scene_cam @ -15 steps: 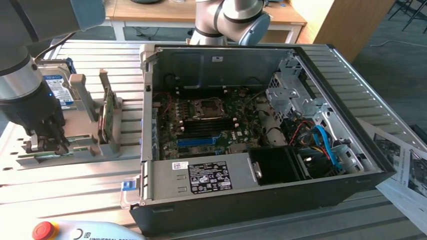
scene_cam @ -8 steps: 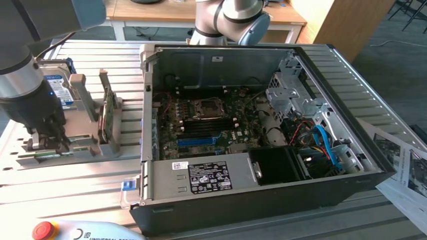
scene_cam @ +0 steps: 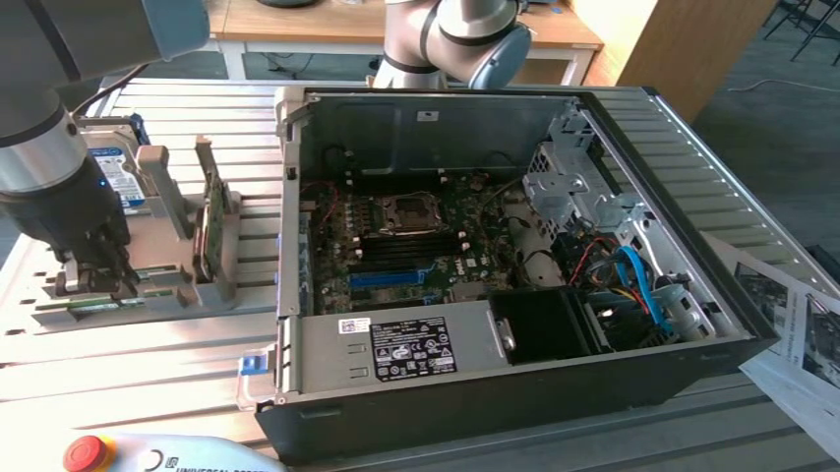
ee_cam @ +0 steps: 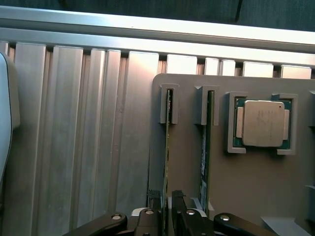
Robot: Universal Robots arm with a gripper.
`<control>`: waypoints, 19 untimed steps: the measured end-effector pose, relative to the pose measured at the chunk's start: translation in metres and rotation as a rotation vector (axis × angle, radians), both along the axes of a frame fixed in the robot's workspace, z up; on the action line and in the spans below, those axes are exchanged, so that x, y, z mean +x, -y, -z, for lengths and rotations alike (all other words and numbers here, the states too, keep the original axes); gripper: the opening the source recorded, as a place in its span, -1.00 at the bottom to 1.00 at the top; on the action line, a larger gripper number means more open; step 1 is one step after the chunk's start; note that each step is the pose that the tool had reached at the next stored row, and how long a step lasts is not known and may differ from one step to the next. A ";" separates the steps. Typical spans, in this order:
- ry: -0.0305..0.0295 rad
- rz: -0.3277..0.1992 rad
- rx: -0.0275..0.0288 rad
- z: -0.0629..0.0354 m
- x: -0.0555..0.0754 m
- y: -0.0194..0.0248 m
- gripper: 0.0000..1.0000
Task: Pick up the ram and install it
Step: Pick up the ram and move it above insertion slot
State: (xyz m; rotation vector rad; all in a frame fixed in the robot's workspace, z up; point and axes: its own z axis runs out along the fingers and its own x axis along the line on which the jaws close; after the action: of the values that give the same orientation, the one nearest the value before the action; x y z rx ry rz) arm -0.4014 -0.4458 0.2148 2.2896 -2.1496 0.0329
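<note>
Two ram sticks stand on edge in slots of a grey holder point(ee_cam: 187, 162). In the wrist view the nearer ram point(ee_cam: 167, 147) runs straight between my fingertips, and the other ram point(ee_cam: 204, 147) stands one slot over. My gripper point(ee_cam: 166, 216) is open, with one finger point(ee_cam: 154, 212) on each side of the nearer stick and a thin gap showing. In the exterior view my gripper point(scene_cam: 94, 280) is lowered onto the holder point(scene_cam: 171, 285) at that view's left, beside the open computer case point(scene_cam: 525, 393). The motherboard point(scene_cam: 407, 246) lies bare inside.
A processor chip point(ee_cam: 263, 123) sits in a pocket of the holder. A green expansion card point(scene_cam: 210, 226) and a hard drive point(scene_cam: 121, 177) stand upright in the holder behind my gripper. Papers point(scene_cam: 801, 334) lie at the exterior view's right. A teach pendant point(scene_cam: 145, 454) sits at the table's front.
</note>
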 end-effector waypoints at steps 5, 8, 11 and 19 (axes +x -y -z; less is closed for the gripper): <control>0.0001 0.000 0.0001 0.0019 0.000 -0.0001 -0.53; 0.0001 0.000 0.0000 0.0031 -0.001 -0.0001 -0.53; 0.0002 0.000 0.0001 0.0045 -0.001 -0.0002 -0.53; 0.0001 0.000 0.0001 0.0055 -0.001 -0.0002 -0.53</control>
State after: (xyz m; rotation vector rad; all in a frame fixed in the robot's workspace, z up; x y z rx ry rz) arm -0.4024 -0.4456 0.2093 2.2897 -2.1497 0.0329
